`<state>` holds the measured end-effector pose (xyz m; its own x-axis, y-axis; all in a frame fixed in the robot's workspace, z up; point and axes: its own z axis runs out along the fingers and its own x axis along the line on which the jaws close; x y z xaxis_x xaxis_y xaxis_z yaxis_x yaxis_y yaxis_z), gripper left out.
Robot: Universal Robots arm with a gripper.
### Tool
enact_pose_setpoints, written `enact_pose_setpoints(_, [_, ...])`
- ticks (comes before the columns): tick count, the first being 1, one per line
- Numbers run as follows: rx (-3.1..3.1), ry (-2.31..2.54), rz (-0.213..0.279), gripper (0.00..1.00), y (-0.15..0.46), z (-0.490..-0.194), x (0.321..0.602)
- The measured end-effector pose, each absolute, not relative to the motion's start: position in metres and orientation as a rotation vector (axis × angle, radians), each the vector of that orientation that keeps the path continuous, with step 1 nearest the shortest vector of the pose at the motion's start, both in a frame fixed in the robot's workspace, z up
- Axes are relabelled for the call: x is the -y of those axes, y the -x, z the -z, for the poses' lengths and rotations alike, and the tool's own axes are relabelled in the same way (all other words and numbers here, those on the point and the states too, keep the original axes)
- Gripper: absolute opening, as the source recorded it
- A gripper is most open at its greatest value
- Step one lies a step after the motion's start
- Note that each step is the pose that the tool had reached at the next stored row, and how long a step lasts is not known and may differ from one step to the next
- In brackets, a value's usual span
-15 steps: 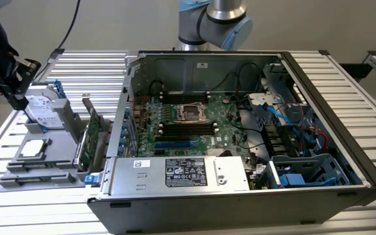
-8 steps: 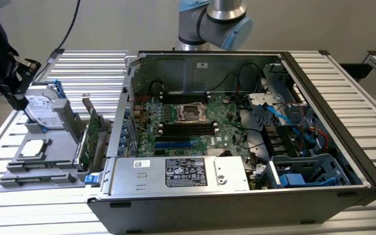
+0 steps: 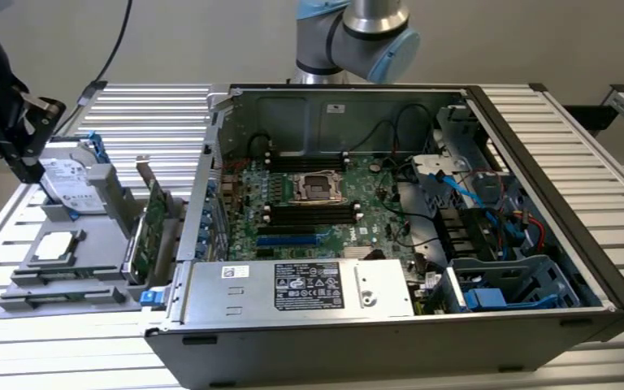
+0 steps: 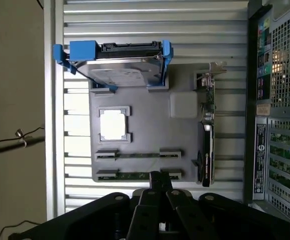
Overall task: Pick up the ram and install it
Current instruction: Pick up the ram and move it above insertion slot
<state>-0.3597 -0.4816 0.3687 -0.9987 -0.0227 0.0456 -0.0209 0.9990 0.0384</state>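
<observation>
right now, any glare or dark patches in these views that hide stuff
Wrist view: glare washes the processor in the grey tray out to plain white, and the gripper is a dark silhouette; the ram sticks are evenly lit. Exterior view: soft light on the motherboard, no hard shadows.

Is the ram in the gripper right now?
No: the gripper is shut with nothing between its fingers, and the ram sticks lie flat in their slots on the gray tray.
</observation>
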Motion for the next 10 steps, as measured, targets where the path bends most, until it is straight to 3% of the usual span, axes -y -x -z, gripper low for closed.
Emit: enact_pose_setpoints(10, [3.076, -0.314, 0.052, 0.11, 0.3599, -0.3655, 0.4816])
